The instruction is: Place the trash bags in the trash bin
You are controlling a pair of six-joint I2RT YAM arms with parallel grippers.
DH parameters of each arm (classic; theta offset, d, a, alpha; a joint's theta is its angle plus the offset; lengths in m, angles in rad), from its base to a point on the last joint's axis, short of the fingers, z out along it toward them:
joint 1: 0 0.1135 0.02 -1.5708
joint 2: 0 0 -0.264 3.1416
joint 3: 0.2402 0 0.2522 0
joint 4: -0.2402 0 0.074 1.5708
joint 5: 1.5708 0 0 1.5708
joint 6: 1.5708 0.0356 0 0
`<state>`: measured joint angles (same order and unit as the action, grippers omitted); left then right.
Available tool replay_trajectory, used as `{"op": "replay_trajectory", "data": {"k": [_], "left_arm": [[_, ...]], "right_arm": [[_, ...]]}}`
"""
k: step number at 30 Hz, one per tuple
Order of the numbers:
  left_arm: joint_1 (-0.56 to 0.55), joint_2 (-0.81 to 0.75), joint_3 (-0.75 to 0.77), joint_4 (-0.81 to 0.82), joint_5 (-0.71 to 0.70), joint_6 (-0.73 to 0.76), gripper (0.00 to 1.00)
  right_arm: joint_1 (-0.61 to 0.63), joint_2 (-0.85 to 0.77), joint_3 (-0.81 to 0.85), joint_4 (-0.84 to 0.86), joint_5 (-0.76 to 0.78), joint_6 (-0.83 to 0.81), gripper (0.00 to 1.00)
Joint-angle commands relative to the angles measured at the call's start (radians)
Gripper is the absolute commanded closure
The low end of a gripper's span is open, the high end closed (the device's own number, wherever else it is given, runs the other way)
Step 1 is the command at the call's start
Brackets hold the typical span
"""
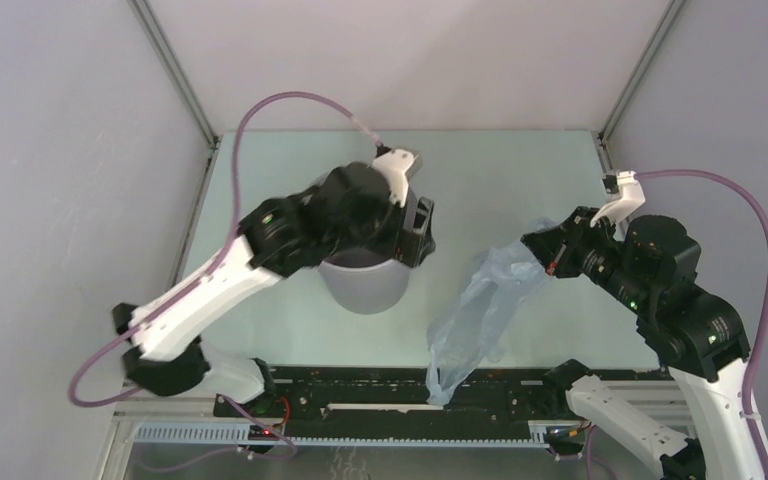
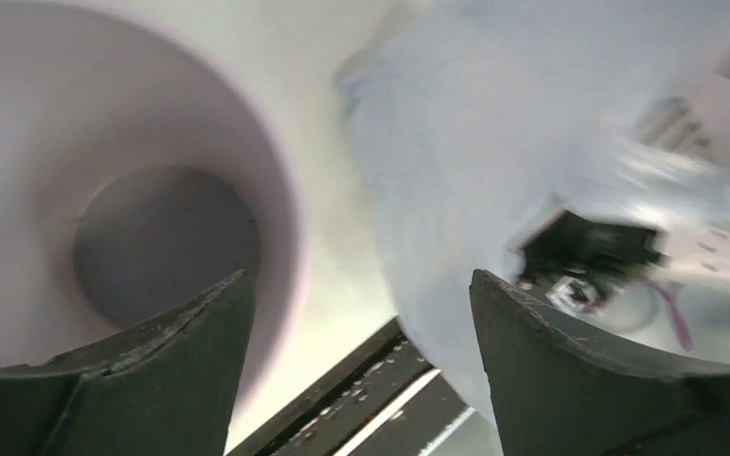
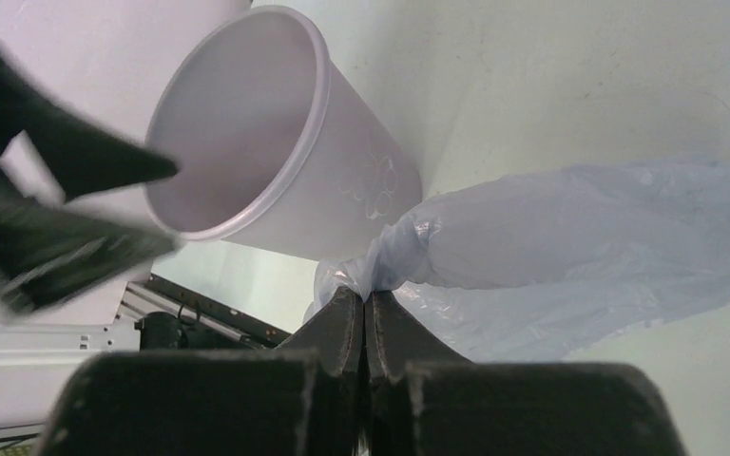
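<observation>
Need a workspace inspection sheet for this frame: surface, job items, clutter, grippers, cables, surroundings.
Surface: pale green table, matte.
Job's things: grey trash bin upright, nothing inside; pale-blue trash bag outside the bin, hanging down to the table's near edge.
Clutter: nothing seen.
Grippers: left gripper open over the bin's rim; right gripper shut on the bag's bunched end.
Cables: a purple cable loops off each wrist, away from the bag.
Surroundings: grey walls, metal frame posts.
</observation>
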<state>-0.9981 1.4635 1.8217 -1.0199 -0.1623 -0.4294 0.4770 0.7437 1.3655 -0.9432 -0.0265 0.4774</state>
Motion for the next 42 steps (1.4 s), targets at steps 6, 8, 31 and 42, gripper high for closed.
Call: {"op": "replay_trajectory", "data": {"k": [6, 8, 31, 42], "left_arm": [[-0.362, -0.216, -0.293, 0.205, -0.117, -0.095, 0.0], [-0.418, -0.185, -0.29, 0.197, -0.116, -0.09, 0.0], [-0.461, -0.165, -0.457, 0.095, -0.185, -0.299, 0.39], [-0.331, -0.227, -0.026, 0.059, -0.358, -0.018, 0.84]], "right_arm": [[-0.006, 0.05, 0.1, 0.019, 0.027, 0.049, 1.0], [-0.006, 0.058, 0.112, 0.026, 0.027, 0.054, 1.0], [-0.006, 0.075, 0.159, 0.035, 0.065, 0.051, 1.0], [-0.006, 0.106, 0.253, 0.005, 0.023, -0.09, 1.0]]}}
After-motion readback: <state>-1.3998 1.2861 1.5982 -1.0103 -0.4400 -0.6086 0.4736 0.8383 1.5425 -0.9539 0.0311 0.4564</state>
